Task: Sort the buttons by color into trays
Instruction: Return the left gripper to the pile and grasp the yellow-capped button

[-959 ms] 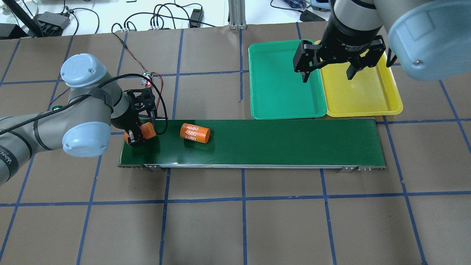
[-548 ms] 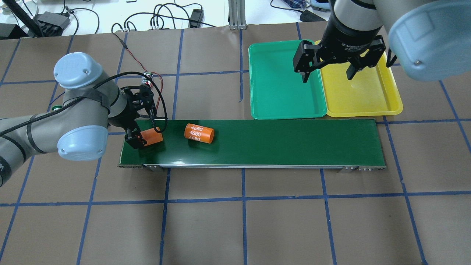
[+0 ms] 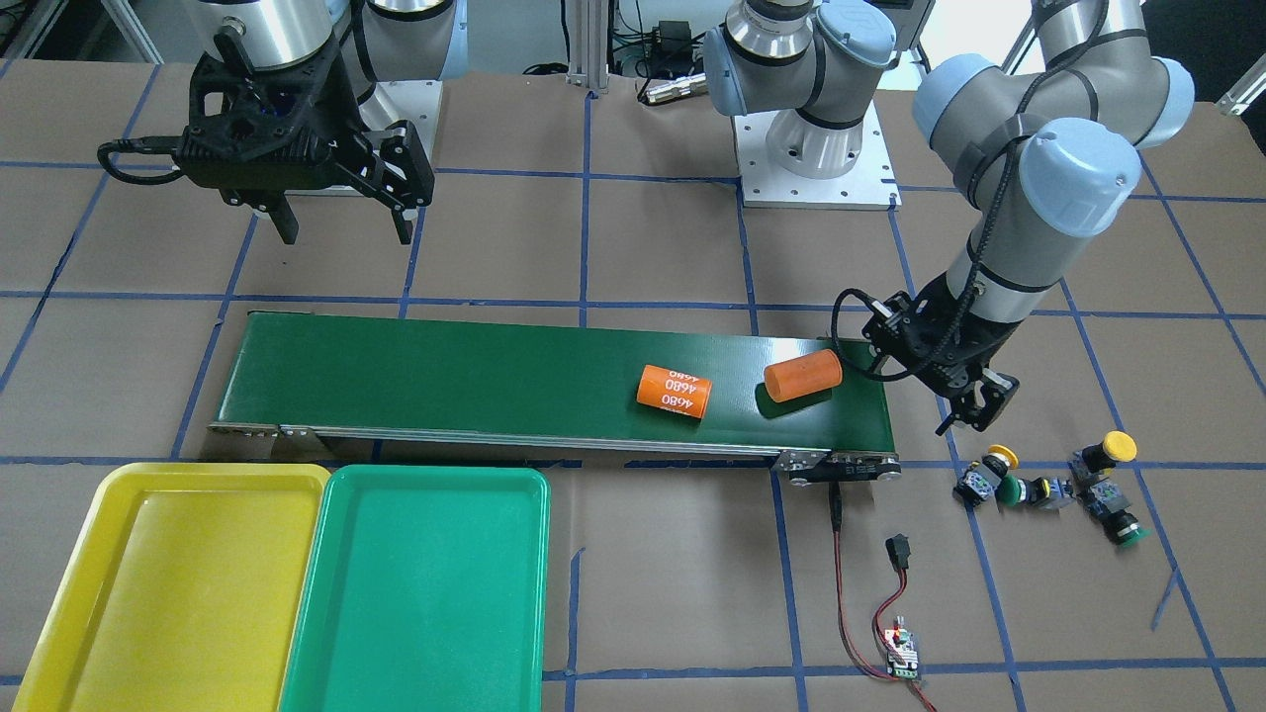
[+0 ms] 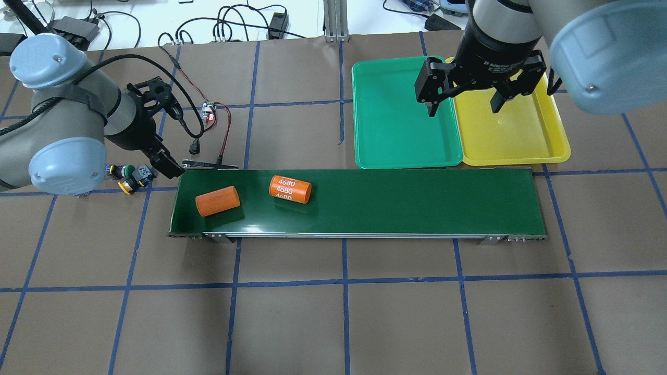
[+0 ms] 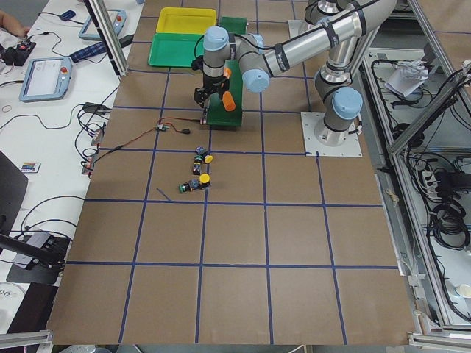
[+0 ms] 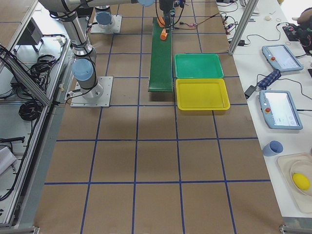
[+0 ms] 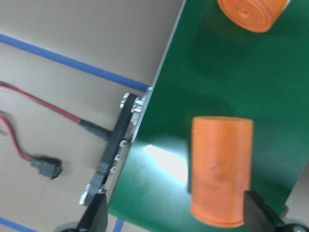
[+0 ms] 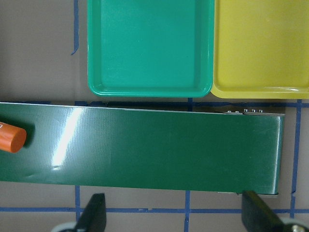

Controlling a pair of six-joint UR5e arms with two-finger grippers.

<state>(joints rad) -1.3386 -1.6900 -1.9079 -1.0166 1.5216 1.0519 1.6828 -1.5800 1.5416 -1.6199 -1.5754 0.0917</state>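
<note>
belt: a long dark-green conveyor belt (image 4: 391, 203) lies across the table; every place below is given from it.
buttons: all four sit on the table beyond the belt's left end, well apart from both trays. there are two yellow caps (image 3: 1001, 456) (image 3: 1119, 447) and two green caps (image 3: 1010, 490) (image 3: 1128, 535).
left gripper: the left gripper (image 3: 969, 407) hangs just off the belt's left end, between the belt and the buttons. its fingers are spread wide with nothing between them.
plain cylinder: an orange cylinder (image 4: 217, 201) lies on its side on the belt, near the left end.
numbered cylinder: a second orange cylinder marked 4680 (image 4: 290, 189) lies on the belt just right of the plain one, apart from it.
green tray: the green tray (image 4: 391, 120) lies against the belt's far edge, towards its right end.
right gripper: the right gripper (image 4: 462, 107) hangs high above the belt's right half. its fingers are wide apart and hold nothing.
yellow tray: the yellow tray (image 4: 521, 140) touches the green tray's right side, at the belt's right end.
</note>
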